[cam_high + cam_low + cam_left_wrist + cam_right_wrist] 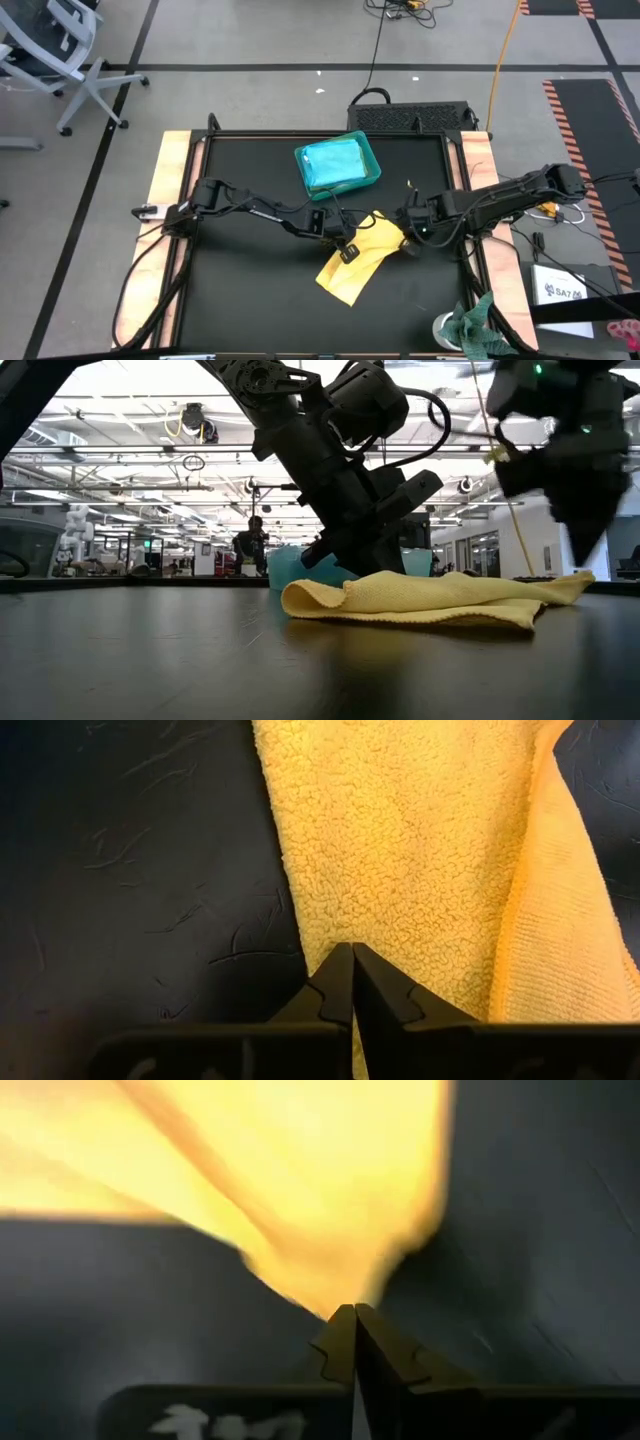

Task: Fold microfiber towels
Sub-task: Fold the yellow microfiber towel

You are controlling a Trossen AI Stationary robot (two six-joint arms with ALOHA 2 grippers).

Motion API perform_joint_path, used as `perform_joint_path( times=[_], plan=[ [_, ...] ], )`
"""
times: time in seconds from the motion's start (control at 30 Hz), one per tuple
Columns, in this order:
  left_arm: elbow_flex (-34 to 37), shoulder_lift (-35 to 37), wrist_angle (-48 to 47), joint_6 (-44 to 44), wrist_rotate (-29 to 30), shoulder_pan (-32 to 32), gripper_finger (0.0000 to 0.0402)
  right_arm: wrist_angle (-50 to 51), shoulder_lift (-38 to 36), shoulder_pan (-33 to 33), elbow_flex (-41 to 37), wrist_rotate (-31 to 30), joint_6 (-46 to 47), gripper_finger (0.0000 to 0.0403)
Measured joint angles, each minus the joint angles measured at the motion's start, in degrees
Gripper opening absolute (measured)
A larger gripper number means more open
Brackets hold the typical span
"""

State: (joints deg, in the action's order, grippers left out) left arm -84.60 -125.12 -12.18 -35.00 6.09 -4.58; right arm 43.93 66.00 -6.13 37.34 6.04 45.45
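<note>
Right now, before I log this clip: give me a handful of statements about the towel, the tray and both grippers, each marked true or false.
1. The yellow towel lies on the black table, partly folded. True.
2. The left gripper stands wide open above the towel. False: its fingers are pinched shut on the towel's edge.
3. The right gripper is shut on a corner of the yellow towel. True.
4. The teal tray is empty. False: it holds a turquoise towel.
5. The mottled rag lies under the yellow towel. False: it sits apart, at the table's corner.
</note>
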Motion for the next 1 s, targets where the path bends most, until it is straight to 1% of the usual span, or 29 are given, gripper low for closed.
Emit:
perform_joint_path(
  times=[0.2,0.3,0.4,0.6,0.77,1.0],
  plan=[
    [0.0,0.0,0.0,0.0,0.0,-0.1,0.0003,-19.6,-1.1,0.0,0.0,-0.5,-1.2,0.0],
    [0.0,0.3,-0.1,0.4,0.9,-0.5,0.0006,-24.7,0.4,0.0,0.1,-2.3,-3.1,0.0],
    [-0.1,1.3,-1.1,0.4,2.3,-1.6,0.0003,-24.5,2.4,0.1,-0.1,-4.7,-4.7,0.0],
    [-0.2,1.4,-1.9,-3.0,2.5,-4.6,0.0002,-26.6,7.7,0.2,-2.8,-4.7,-5.6,0.0],
    [-0.2,1.4,-5.9,-7.1,5.5,-7.0,0.0002,-27.9,10.2,0.2,-4.1,-4.3,-6.0,0.0],
    [-0.2,1.4,-6.7,-12.6,2.9,-10.2,0.0002,-30.5,10.6,0.6,-4.0,-5.5,-8.7,0.0]
  ],
)
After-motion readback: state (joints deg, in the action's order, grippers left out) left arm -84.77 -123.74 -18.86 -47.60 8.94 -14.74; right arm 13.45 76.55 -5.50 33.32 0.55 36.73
